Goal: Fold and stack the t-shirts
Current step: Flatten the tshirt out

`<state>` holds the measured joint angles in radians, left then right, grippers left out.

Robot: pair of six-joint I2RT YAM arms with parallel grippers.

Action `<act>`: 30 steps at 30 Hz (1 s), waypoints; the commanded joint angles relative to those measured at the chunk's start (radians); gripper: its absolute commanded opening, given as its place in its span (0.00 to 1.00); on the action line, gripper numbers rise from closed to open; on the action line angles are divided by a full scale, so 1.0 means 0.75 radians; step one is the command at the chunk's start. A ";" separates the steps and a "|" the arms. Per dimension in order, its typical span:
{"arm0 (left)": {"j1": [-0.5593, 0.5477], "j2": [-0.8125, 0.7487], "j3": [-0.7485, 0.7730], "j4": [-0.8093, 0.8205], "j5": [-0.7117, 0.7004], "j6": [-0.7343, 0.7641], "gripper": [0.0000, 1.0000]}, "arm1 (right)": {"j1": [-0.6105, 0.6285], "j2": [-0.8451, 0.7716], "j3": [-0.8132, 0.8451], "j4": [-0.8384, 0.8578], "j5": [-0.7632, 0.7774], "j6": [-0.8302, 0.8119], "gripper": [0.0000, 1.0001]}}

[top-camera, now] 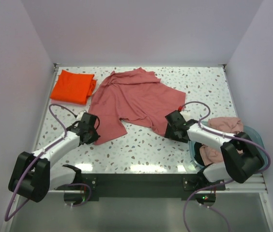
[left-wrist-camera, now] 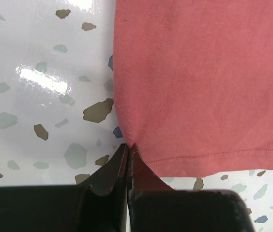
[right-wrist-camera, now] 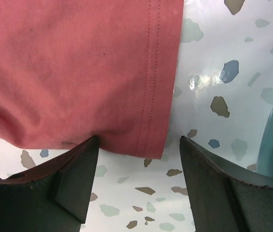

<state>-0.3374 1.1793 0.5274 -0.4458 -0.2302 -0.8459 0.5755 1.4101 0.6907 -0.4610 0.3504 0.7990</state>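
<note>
Top cam: high up at the near edge, looking down over the whole table (top-camera: 141, 150). Wrist cams ride right behind the left hand (left-wrist-camera: 128, 153) and right hand (right-wrist-camera: 139, 140), v close, facing fwd/down. All 3 catch the salmon-pink t-shirt (top-camera: 136, 99) near its hem.

Setting: robot test cell, laboratory type. Plain white walls (top-camera: 141, 29) enclose a speckled terrazzo-pattern tabletop (top-camera: 141, 150) on three sides. The left arm (top-camera: 54, 147) and right arm (top-camera: 214, 137) are bolted to a black base rail (top-camera: 136, 181) at the near edge.

Spread salmon-pink t-shirt (top-camera: 131, 101) mid-table, folded orange t-shirt (top-camera: 72, 87) left — teal basin (top-camera: 256, 135) right
</note>
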 commanded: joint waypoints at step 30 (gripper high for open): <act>-0.008 -0.331 1.130 -0.250 -0.202 0.242 0.00 | -0.023 -0.555 0.633 -0.328 -0.001 -0.290 0.00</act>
<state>-0.3374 0.9543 1.1831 -0.6277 -0.3191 -0.7277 0.5560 1.0466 1.0420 -0.6071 0.3065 0.6407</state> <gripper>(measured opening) 0.019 0.026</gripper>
